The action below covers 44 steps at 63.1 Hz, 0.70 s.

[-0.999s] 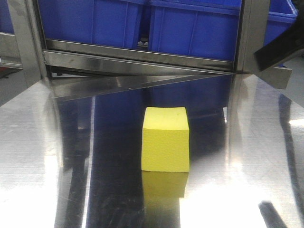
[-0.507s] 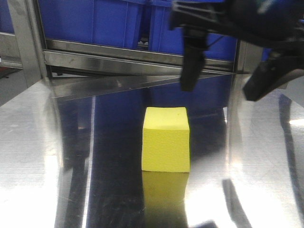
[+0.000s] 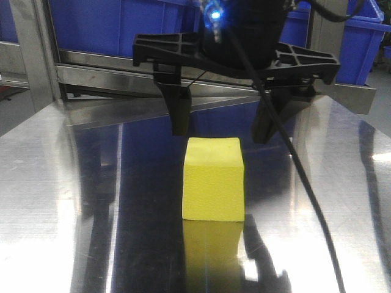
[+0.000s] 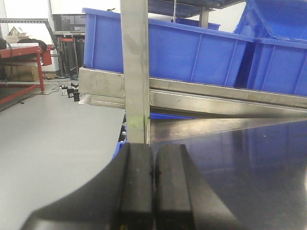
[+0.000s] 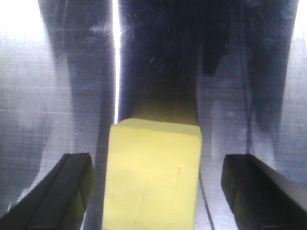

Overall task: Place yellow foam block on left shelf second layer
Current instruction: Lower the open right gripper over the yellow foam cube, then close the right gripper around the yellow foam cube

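My right pincer (image 3: 221, 133) hangs wide open over the yellow foam block (image 3: 214, 180), which sits ungrasped on the steel table (image 3: 55, 183). My left pincer (image 4: 153, 187) is closed and empty. Grasping, lifting and shelving: all 3 remain.

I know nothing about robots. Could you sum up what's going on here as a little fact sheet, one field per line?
Object: yellow foam block, standing on the shiny steel table
Right gripper: open, fingers spread wider than the block, one to each side, not touching it
Left gripper: shut, empty, facing an upright steel post
Background: blue plastic bins on a steel shelf
Task stage: block not yet grasped
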Available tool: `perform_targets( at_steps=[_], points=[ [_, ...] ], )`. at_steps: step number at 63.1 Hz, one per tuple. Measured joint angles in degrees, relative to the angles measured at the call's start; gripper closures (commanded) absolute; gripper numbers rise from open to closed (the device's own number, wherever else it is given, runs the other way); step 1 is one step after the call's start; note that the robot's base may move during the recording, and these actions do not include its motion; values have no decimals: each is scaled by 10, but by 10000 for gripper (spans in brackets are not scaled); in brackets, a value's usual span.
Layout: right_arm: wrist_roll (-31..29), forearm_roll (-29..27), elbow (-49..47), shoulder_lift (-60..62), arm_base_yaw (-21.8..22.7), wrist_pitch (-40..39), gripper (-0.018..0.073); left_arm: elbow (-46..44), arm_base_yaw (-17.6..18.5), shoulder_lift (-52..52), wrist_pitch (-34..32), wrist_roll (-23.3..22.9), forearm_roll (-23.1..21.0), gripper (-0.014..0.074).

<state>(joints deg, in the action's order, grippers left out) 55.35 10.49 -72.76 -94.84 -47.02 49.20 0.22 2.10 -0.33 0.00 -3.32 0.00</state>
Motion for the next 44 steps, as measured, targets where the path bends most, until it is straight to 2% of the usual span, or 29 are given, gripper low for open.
perform_targets(
  at_steps=[44],
  points=[
    [0,7,-13,-59,-10,5,-73,0,0,0,0,0,0,472]
  ],
)
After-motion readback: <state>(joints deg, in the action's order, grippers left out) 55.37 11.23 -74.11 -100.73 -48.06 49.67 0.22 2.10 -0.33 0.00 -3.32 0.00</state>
